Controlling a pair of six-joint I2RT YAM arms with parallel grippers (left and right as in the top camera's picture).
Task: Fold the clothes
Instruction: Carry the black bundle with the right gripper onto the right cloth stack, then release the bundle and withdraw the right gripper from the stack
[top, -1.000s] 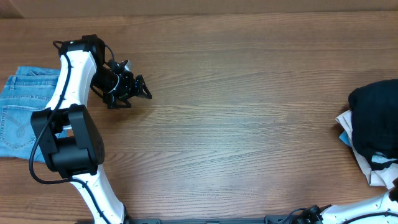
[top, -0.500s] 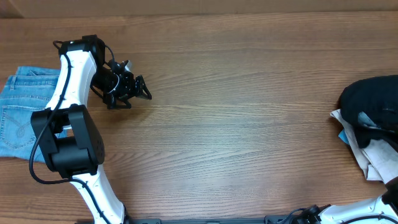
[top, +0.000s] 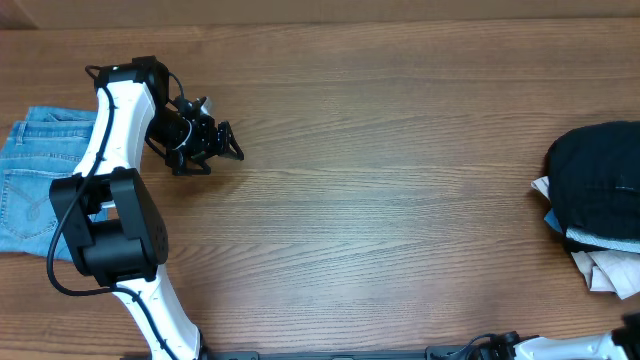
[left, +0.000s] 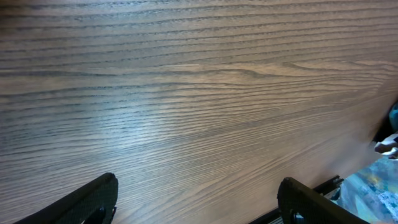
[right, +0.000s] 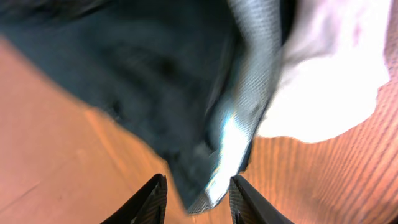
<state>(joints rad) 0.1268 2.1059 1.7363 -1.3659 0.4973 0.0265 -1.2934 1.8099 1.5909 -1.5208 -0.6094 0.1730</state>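
The black garment (top: 598, 180) lies bunched at the table's right edge, on top of a pile of white clothes (top: 606, 268). In the right wrist view its dark fabric (right: 143, 74) fills the upper frame, and a fold with a shiny grey-blue ribbed edge (right: 227, 143) hangs down between the fingers. My right gripper (right: 199, 186) is part open around that fold; it does not show in the overhead view. My left gripper (top: 228, 148) is open and empty over bare wood at the far left, also open in its wrist view (left: 199, 183).
Light-blue jeans (top: 30, 190) lie at the left edge behind the left arm. White cloth (right: 323, 68) lies beside the black fabric in the right wrist view. The table's edge (left: 323, 185) shows at the lower right of the left wrist view.
The black garment has shifted left and spread down over the white pile, covering more of it. The left arm has not moved.
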